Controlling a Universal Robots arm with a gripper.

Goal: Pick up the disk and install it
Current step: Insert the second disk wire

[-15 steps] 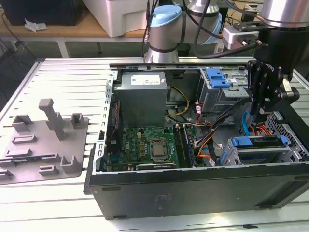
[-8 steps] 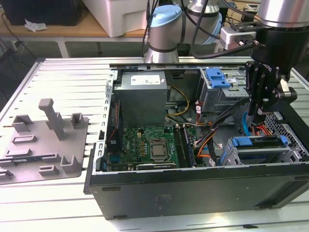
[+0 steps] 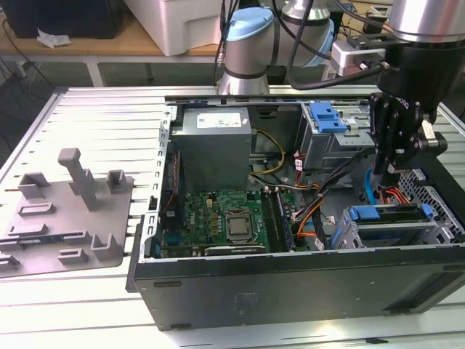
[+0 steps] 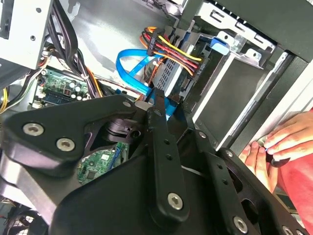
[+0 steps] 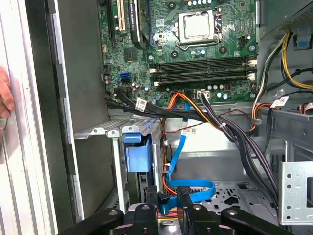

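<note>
The disk [image 3: 389, 218] lies flat in the drive cage at the front corner of the open computer case, on the exterior view's right; its blue carrier edges show. My gripper [image 3: 390, 174] hangs just above and behind it, fingers pointing down and close together, with nothing seen between them. In the second wrist view the fingertips [image 4: 155, 98] sit by a blue data cable [image 4: 129, 68] and the disk's cabled end [image 4: 173, 73]. The first wrist view has the gripper [image 5: 167, 200] over the blue cable, beside the carrier's blue end [image 5: 137, 154].
The motherboard [image 3: 225, 218] covers part of the case floor, with the grey power-supply box [image 3: 214, 142] behind it. A blue latch piece [image 3: 325, 116] sits on the rear drive cage. Cable bundles [image 5: 215, 122] cross near the gripper. A person's hands are outside the case wall. A grey fixture plate [image 3: 65, 211] lies outside.
</note>
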